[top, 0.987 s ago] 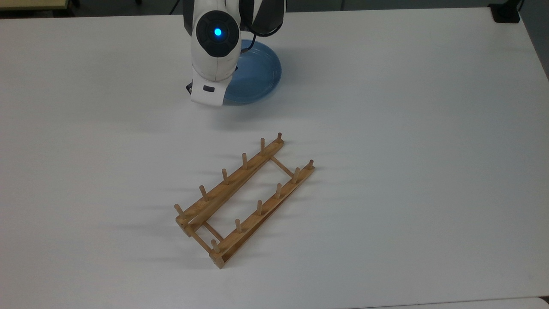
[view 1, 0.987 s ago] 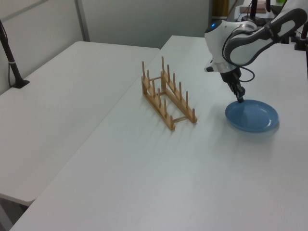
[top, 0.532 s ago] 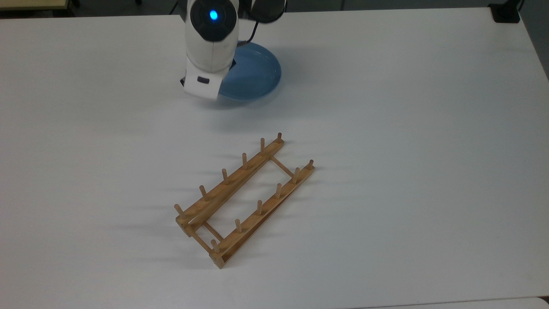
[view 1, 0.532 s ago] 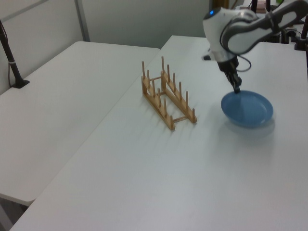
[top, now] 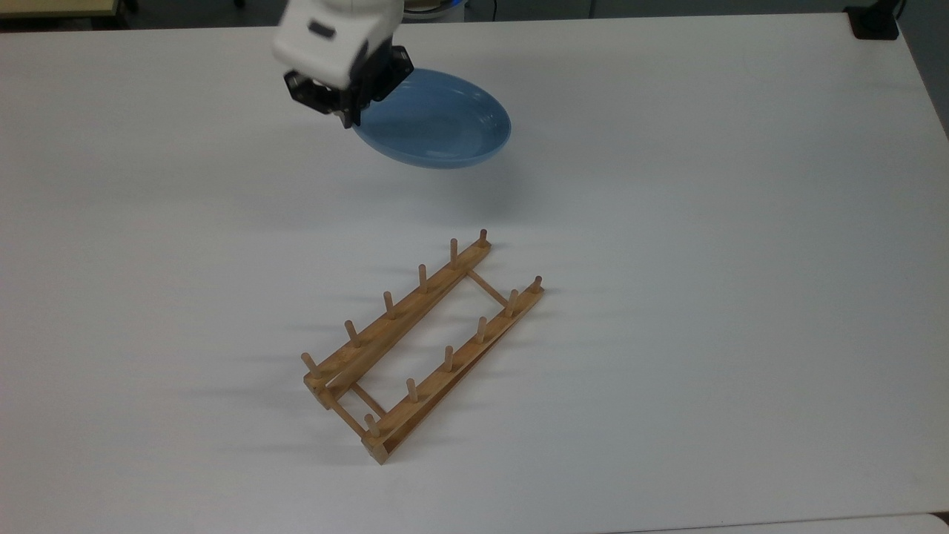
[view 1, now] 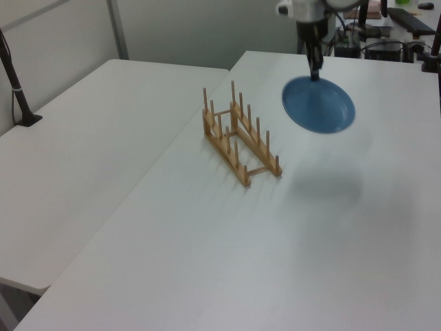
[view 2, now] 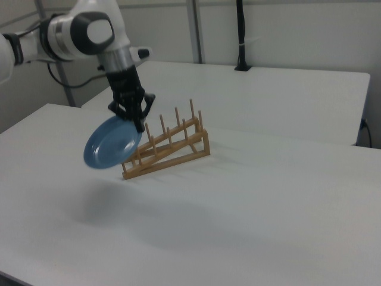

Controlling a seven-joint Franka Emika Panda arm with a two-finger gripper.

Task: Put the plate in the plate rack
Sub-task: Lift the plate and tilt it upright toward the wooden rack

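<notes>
One light-blue plate (top: pixel 437 126) hangs tilted, rim clamped in the hand (top: pixel 347 113), upper frame.
Turn it upright before lowering between pegs of the plate rack (top: pixel 422 345), mid-frame.

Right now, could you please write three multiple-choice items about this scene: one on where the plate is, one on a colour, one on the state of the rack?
1. Where is the plate?
A. Lying flat on the table
B. Held in the air by the gripper
C. Standing between the rack's pegs

2. What colour is the plate?
A. Light blue
B. Red
C. Green

3. What is the state of the wooden plate rack?
A. It holds two plates
B. It lies tipped on its side
C. It stands empty on the white table

Answers:
1. B: the left view shows the plate hanging tilted by its rim, with its shadow on the table below.
2. A: every view shows it light blue.
3. C: the pegs point up and nothing sits between them.
</notes>
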